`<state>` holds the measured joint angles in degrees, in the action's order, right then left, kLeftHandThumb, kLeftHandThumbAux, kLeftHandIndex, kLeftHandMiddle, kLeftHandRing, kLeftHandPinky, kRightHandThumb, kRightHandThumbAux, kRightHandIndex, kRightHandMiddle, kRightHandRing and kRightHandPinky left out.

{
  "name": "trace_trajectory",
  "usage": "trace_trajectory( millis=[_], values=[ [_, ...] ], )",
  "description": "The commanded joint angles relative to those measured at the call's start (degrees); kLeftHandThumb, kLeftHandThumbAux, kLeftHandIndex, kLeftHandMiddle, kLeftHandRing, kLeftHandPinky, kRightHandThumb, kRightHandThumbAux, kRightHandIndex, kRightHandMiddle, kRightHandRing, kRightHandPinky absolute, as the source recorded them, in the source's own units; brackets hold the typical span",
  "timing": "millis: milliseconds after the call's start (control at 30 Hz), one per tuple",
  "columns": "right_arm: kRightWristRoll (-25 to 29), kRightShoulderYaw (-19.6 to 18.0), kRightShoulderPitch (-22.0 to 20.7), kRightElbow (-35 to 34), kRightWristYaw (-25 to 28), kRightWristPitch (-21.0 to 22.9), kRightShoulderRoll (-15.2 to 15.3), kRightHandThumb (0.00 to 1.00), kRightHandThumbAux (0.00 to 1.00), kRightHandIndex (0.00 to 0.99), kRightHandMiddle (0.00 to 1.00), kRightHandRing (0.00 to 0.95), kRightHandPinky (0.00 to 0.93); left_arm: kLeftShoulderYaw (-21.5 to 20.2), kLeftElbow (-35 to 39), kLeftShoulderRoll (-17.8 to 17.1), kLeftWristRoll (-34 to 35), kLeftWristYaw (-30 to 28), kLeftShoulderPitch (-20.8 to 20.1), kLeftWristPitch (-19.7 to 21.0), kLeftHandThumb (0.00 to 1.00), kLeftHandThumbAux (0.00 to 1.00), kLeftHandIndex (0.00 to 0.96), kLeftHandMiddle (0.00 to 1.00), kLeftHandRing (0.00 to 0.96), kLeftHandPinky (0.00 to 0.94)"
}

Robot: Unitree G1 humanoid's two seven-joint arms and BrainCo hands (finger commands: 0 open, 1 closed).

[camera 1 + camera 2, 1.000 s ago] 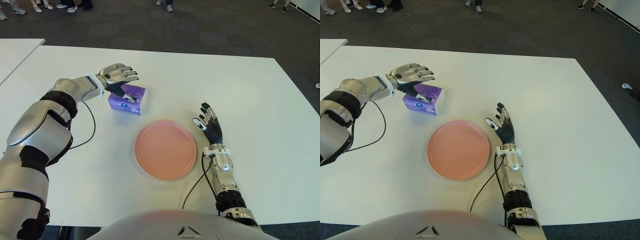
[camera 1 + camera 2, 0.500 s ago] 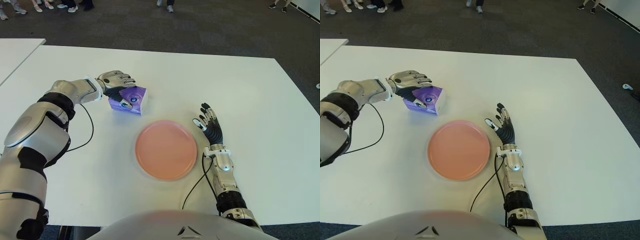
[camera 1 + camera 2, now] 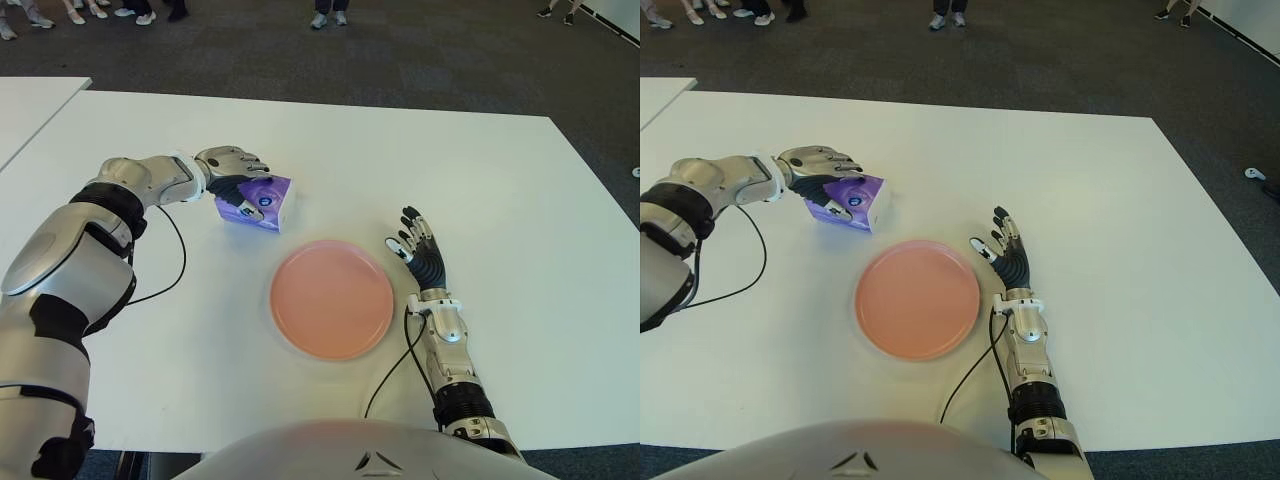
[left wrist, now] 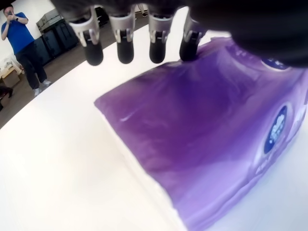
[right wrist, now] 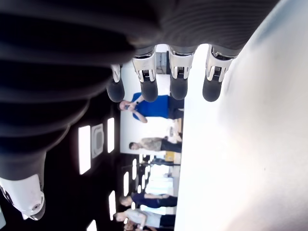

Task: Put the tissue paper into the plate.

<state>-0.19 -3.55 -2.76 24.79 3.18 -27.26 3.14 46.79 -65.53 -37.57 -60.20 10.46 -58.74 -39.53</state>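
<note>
White counter (image 3: pixel 520 180) carries our pink plate (image 3: pixel 331 299); beyond its left edge our left hand (image 3: pixel 232 164) holds its open fingers (image 4: pixel 124 44) over the tilted tissue pack (image 3: pixel 254 200), while our right hand (image 3: pixel 418 247) shows spread beside the plate's right.

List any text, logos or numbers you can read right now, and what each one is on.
No text here is readable.
Purple tissue pack, under the left hand: a round white-and-blue logo and pale lettering on its side, too blurred to read.
Pink plate: no markings.
Right hand, right of the plate: no markings.
</note>
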Motion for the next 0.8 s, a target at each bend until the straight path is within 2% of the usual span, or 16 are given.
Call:
trace_trajectory(
  millis=[33, 367, 800],
  values=[
    [0.61, 0.01, 2.44, 1.49, 0.44, 2.23, -0.07, 0.0, 0.603, 0.0, 0.0, 0.0, 0.0, 0.9, 0.19, -0.09, -1.03, -0.45, 1.96, 1.03, 0.337, 0.057, 0.0, 0.0, 0.0, 0.0],
    [0.67, -0.02, 3.28, 0.46, 0.68, 2.54, -0.1, 0.0, 0.621, 0.0, 0.0, 0.0, 0.0, 2.47, -2.41, 1.49, -2.73, 5.62, 2.26, 5.2, 0.305, 0.058, 0.0, 0.0, 0.0, 0.0],
    [0.25, 0.08, 4.38, -0.95, 0.69, 2.6, 0.07, 0.0, 0.619, 0.0, 0.0, 0.0, 0.0, 3.46, -3.6, 2.69, -2.94, 11.03, 3.61, 6.3, 0.313, 0.067, 0.0, 0.0, 0.0, 0.0]
  ],
)
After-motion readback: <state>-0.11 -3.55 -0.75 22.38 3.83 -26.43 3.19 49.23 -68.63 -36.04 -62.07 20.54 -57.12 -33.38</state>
